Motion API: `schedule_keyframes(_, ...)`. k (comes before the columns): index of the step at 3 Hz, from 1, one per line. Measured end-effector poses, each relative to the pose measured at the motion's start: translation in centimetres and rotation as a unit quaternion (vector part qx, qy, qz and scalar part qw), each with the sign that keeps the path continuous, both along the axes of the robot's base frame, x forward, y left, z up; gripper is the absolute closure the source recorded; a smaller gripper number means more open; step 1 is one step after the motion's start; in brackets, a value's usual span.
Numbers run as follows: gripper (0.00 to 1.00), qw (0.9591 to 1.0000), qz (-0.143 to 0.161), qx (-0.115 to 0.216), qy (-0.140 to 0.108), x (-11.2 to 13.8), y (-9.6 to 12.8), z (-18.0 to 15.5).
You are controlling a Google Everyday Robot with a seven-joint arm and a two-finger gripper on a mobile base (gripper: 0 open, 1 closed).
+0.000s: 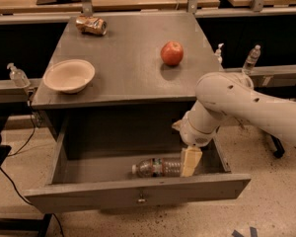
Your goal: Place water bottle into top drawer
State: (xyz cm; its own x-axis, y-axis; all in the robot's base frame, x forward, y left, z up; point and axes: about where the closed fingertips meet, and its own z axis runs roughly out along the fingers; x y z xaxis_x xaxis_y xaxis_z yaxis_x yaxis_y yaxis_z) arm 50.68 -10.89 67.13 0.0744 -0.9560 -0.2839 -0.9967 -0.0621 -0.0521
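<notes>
The water bottle (155,168), clear with a white cap pointing left, lies on its side low inside the open top drawer (89,194), near the front wall. The drawer is pulled out of the grey cabinet and has a small knob (141,199) on its front. My gripper (189,163) reaches down into the drawer from the right. Its cream-coloured finger (190,160) covers the bottle's right end, and it is open.
On the cabinet top (123,78) sit a red apple (172,53), a cream bowl (69,75) and a crushed can (91,25). A small upright bottle (251,59) and pump dispensers (17,75) stand on side ledges. My white arm (246,102) crosses the drawer's right side.
</notes>
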Motion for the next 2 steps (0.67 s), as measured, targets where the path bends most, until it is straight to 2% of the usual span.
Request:
schedule_keyframes(1, 0.01, 1.0000, -0.002, 0.009, -0.001, 0.01, -0.14, 0.11)
schedule_keyframes(2, 0.15, 0.9995, -0.013, 0.023, -0.016, -0.09, -0.92, 1.10)
